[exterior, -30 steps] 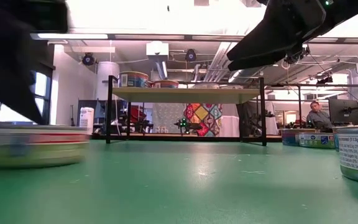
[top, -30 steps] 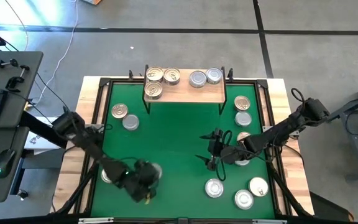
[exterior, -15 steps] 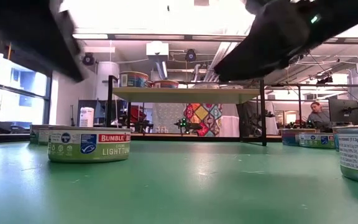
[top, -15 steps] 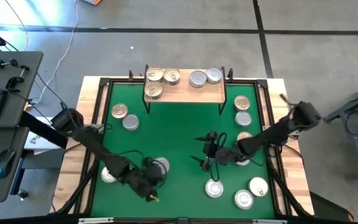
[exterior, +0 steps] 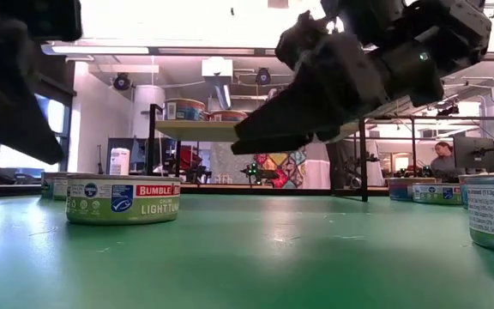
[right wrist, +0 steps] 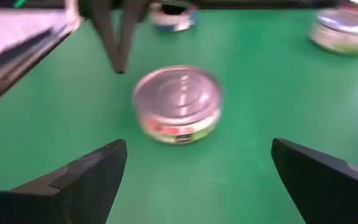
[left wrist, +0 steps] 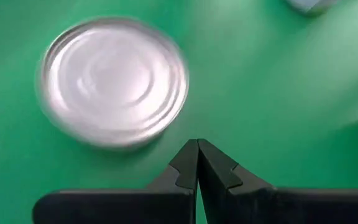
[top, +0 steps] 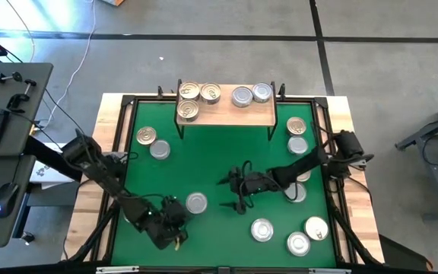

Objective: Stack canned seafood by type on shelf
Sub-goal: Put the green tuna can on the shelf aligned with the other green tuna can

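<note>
A silver-lidded tin [top: 196, 202] stands flat on the green table near the middle; it is also in the low view [exterior: 123, 199]. My left gripper [top: 178, 220] is shut just to the tin's near-left, and its wrist view shows the shut tips [left wrist: 197, 151] short of the tin [left wrist: 114, 81]. My right gripper [top: 228, 193] is open, right of the tin and facing it; its fingers stand wide apart with the tin [right wrist: 178, 102] ahead of them. The wooden shelf [top: 226, 116] at the far edge carries three gold tins [top: 190, 92] and two silver tins [top: 242, 97].
A gold tin [top: 146, 136] and a silver tin [top: 160, 150] sit at far left. Several more tins stand along the right side [top: 297, 144] and near right [top: 262, 230]. A raised black frame [top: 125, 114] rims the table. Open green lies between shelf and grippers.
The silver tin slid a short way toward the table's right, then stopped. My left gripper drew back from it toward the near-left. My right gripper moved left across the table toward the tin, with its fingers spread.
</note>
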